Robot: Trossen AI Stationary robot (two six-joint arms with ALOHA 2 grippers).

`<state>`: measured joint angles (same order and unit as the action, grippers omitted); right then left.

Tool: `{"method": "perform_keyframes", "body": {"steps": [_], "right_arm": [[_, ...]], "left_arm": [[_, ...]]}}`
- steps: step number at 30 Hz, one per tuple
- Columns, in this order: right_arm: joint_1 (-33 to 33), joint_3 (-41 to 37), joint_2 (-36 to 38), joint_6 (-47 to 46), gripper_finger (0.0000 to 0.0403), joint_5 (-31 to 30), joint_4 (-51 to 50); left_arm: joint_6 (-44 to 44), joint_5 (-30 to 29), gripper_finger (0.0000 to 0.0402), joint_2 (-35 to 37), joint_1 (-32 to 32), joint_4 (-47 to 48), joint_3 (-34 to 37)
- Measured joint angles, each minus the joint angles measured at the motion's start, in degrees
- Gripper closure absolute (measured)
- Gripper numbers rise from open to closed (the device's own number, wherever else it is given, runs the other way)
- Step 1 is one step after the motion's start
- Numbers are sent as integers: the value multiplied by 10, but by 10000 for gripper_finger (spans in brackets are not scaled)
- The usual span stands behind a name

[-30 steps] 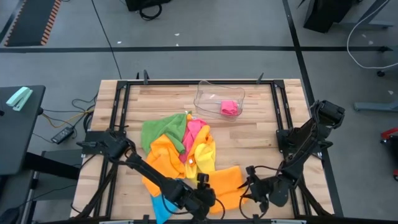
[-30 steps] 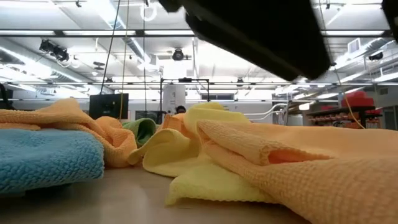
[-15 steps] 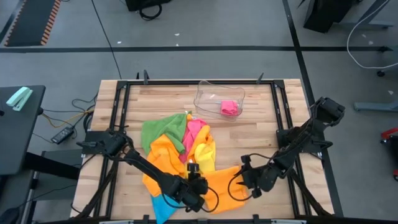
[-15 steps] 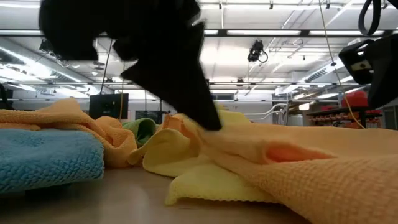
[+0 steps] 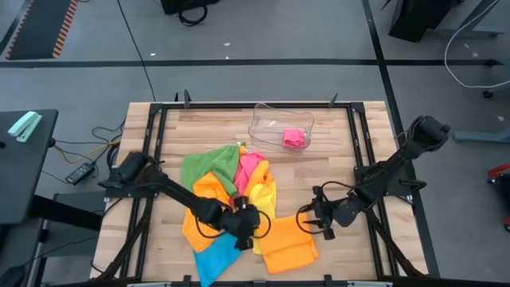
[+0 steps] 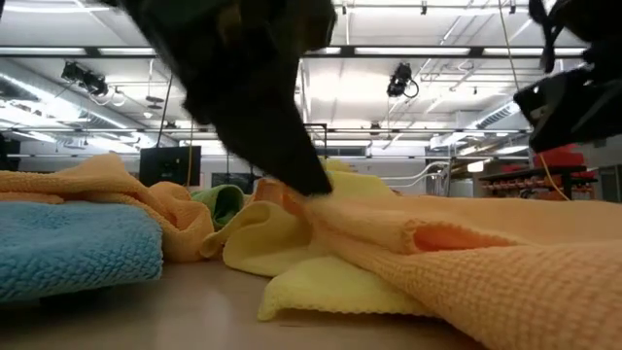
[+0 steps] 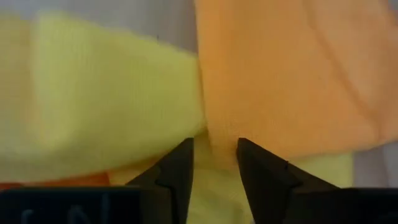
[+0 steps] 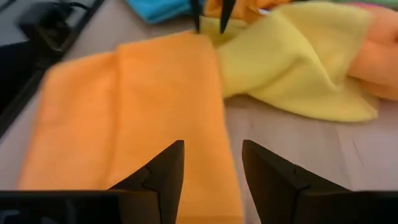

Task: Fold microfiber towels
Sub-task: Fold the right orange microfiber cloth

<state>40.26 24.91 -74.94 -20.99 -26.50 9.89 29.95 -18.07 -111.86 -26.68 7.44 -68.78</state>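
1. Orange cloth: the folded orange towel lies flat at the table's front edge, directly ahead of the right gripper, whose fingers are parted and hold nothing.
2. The left gripper has its fingers parted over that towel's corner, where it meets the yellow towel.
3. The blue towel lies just beside the left gripper; green towel and pink towel lie beyond it.
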Motion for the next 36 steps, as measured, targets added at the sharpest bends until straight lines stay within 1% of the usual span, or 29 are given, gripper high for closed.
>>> {"method": "perform_keyframes", "body": {"steps": [3, 6, 8, 10, 13, 17, 20, 22, 24, 27, 31, 36], "right_arm": [[-18, -8, -14, -6, 214, 0, 23], [-29, -6, -14, -6, 183, -1, 23], [-34, -5, -12, -5, 159, 1, 25], [-35, -5, -10, -6, 137, 8, 31], [-34, -4, -11, -13, 110, 27, 34], [-37, -4, -13, -28, 91, 80, 34], [-47, -4, -13, -38, 88, 87, 24], [-62, -4, -19, -41, 88, 98, 17], [-80, -5, -31, -45, 88, 125, 18], [-105, -5, -57, -61, 88, 162, 27], [-118, -4, -89, -58, 88, 165, 38], [-113, -2, -86, -46, 88, 166, 45]], "left_arm": [[13, 31, 232, 0, 9, -68, 32], [27, 67, 199, 0, 17, -101, 48], [37, 93, 179, 0, 23, -113, 48], [42, 107, 164, 0, 27, -114, 48], [42, 120, 152, 0, 33, -125, 48], [44, 132, 157, 0, 44, -116, 48], [44, 170, 169, -8, 57, -120, 48], [47, 199, 175, -20, 65, -146, 47], [50, 222, 178, -24, 68, -147, 49], [47, 229, 183, -32, 68, -162, 47], [28, 239, 195, -33, 65, -172, 48], [3, 239, 228, -25, 63, -168, 47]]}}
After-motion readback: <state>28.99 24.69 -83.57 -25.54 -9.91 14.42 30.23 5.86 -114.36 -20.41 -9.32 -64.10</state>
